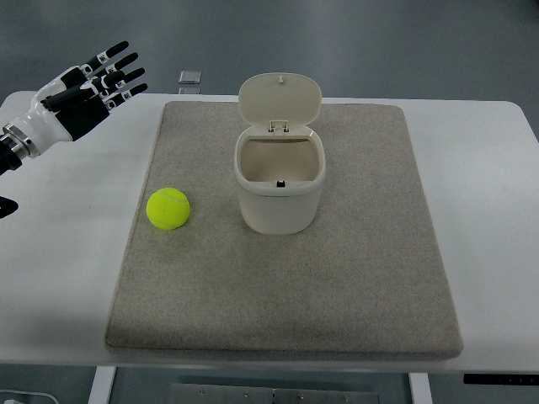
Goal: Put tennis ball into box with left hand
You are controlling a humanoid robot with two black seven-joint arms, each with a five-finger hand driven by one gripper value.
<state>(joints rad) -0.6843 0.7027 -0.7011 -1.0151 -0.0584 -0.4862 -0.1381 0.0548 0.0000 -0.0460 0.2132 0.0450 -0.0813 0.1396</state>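
- I see the left hand [80, 93] over the table's [76, 252] far-left corner, fingers [126, 74] apart, empty.
- Tennis ball [168, 209] lies on the grey mat [337, 286], just left of the box [280, 185].
- Box lid [280, 99] stands upright.

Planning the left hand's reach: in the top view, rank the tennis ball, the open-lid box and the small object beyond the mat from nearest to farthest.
From the left hand:
1. Small object, past the mat's far edge.
2. Tennis ball, mat's left side.
3. Box, mat centre, lid up.
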